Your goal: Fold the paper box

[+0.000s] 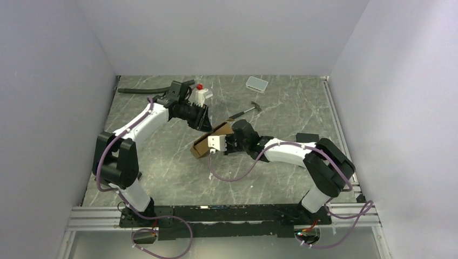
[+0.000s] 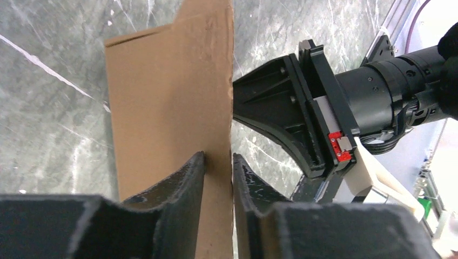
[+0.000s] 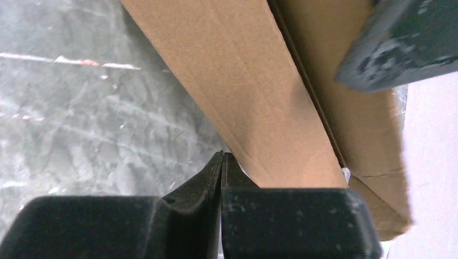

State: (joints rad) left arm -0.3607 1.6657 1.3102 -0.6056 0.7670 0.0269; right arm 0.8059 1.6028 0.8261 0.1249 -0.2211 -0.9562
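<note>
The paper box (image 1: 208, 141) is a brown cardboard carton lying slantwise mid-table between both arms. In the left wrist view its panel (image 2: 167, 91) runs up from my left gripper (image 2: 219, 162), whose jaws hold the panel's right edge between them. From above, that gripper (image 1: 204, 123) points down at the box's far end. My right gripper (image 3: 222, 159) is shut with nothing between its fingers, its right finger against the carton's long side (image 3: 254, 91). In the top view it (image 1: 226, 147) sits at the box's right flank.
A hammer (image 1: 246, 111) lies just behind the box. A small white tray (image 1: 257, 83) sits at the back. A white device with a red knob (image 1: 201, 93) and a black hose (image 1: 143, 91) are back left. A black slab (image 1: 308, 137) lies at the right.
</note>
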